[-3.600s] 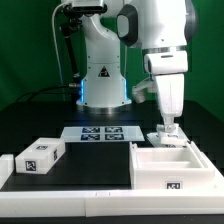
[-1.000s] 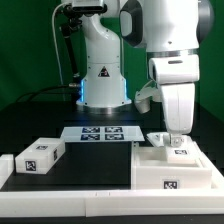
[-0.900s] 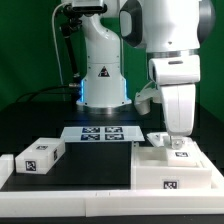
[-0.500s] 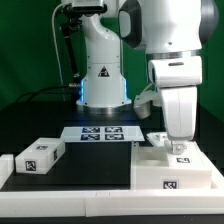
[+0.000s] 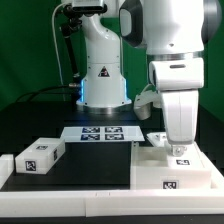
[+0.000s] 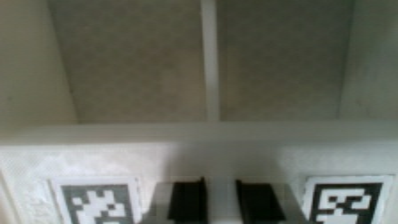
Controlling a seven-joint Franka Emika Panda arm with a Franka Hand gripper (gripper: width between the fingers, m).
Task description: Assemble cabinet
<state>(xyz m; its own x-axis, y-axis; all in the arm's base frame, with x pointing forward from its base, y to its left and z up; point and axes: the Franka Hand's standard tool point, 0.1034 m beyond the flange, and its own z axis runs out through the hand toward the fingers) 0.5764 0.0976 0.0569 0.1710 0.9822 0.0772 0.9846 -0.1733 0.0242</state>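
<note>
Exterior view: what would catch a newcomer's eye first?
The big white robot arm fills the exterior view's upper right, with its gripper down at the open white cabinet body in the lower right. A small tagged white block sits alone at the lower left. The marker board lies flat mid-table.

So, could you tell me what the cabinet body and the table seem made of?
Cabinet body: probably matte white plastic, uniform and smooth, no grain. Table: a dull black surface, perhaps cloth or mat; no reflections show, so I cannot tell which.
</note>
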